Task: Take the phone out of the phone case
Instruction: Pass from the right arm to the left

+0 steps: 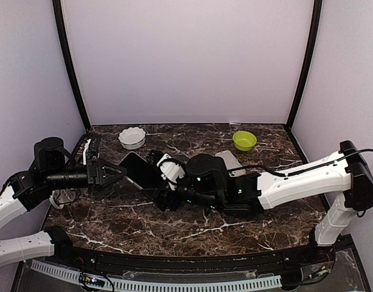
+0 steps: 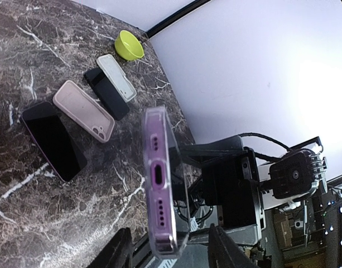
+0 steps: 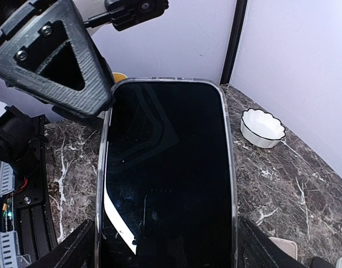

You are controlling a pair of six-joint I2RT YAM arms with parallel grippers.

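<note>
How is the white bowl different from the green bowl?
The white bowl has a scalloped rim; the green bowl has a smooth one. The white bowl sits at the back left, the green bowl at the back right. Both stand upright and look empty.

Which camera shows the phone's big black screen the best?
The right wrist view: the black phone in a clear plastic case fills it, screen facing the camera. The left wrist view shows only its bottom edge with the ports; the top view shows it small.
</note>
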